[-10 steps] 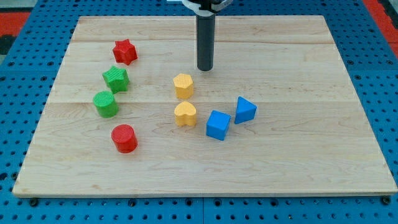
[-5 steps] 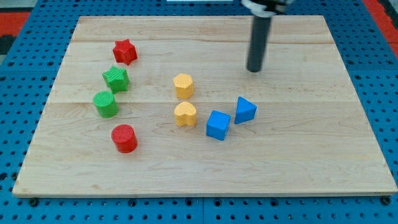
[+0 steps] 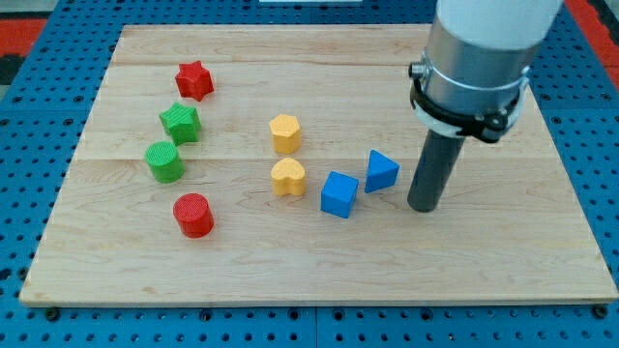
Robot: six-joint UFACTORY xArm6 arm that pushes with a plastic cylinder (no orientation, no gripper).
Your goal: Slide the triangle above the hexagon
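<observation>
The blue triangle point(image 3: 381, 171) lies right of the board's centre. The yellow hexagon point(image 3: 285, 133) sits to its left and a little higher in the view. My tip point(image 3: 424, 206) rests on the board just right of and slightly below the blue triangle, a small gap apart from it. The rod rises to the grey arm body at the view's top right.
A blue cube point(image 3: 338, 194) sits just left of the triangle, a yellow heart point(image 3: 287, 178) below the hexagon. A red star point(image 3: 194, 79), green star, green cylinder point(image 3: 164, 161) and red cylinder point(image 3: 193, 215) stand at the left. The wooden board point(image 3: 542, 261) lies on blue pegboard.
My tip has moved from above the yellow hexagon to the right, then down to the right side of the blue triangle. No block has moved.
</observation>
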